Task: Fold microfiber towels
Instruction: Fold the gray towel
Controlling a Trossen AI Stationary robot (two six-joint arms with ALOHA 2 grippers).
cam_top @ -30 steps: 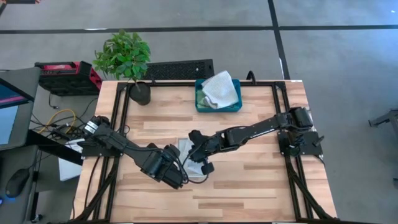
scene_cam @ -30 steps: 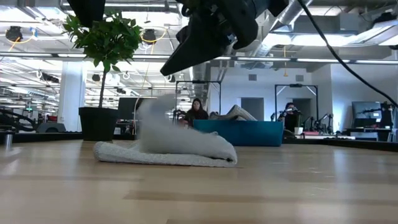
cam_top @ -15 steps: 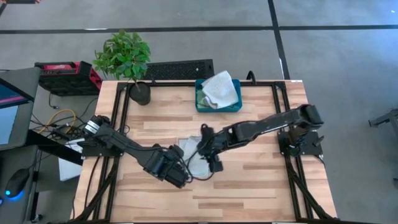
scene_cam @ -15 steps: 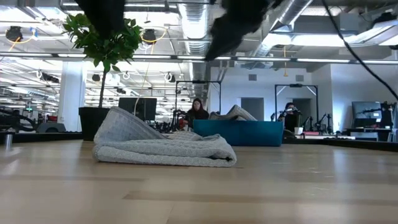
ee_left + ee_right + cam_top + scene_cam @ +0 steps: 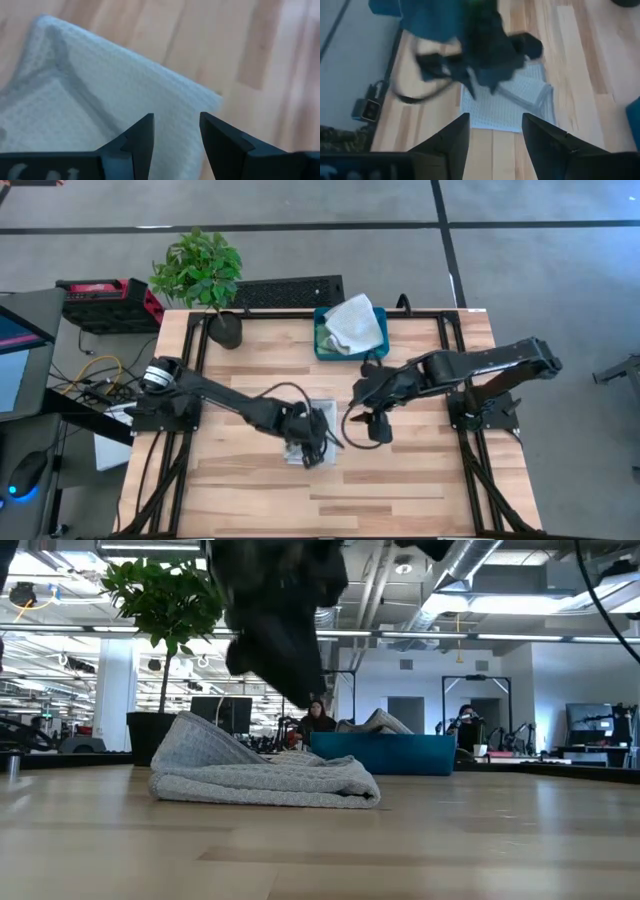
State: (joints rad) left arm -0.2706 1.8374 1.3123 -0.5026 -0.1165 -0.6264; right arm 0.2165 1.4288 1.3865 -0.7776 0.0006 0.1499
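Observation:
A pale grey microfiber towel [image 5: 324, 410] lies folded in layers on the wooden table's middle; in the low view this towel [image 5: 260, 778] rests flat, with one raised fold at its left. My left gripper [image 5: 175, 135] hangs open just above it, pointing steeply down, with the towel [image 5: 100, 95] behind its fingers. In the low view my left gripper [image 5: 300, 680] is clear of the cloth. My right gripper [image 5: 495, 135] is open and empty to the right of the towel, raised, seen from above as my right gripper [image 5: 378, 430]. More towels [image 5: 355, 323] lie heaped in the teal bin [image 5: 325, 345].
The teal bin [image 5: 390, 755] stands at the table's far middle edge. A potted plant [image 5: 205, 275] stands at the far left corner. Black frame rails run along the left and right sides. Bare wood lies near and to the right of the towel.
My right gripper has risen and drawn back from the towel toward the table's right edge. The towel's lifted part has dropped and now lies folded over the rest. My left gripper has swung from the towel's near left side to over it, tipping downward and sinking.

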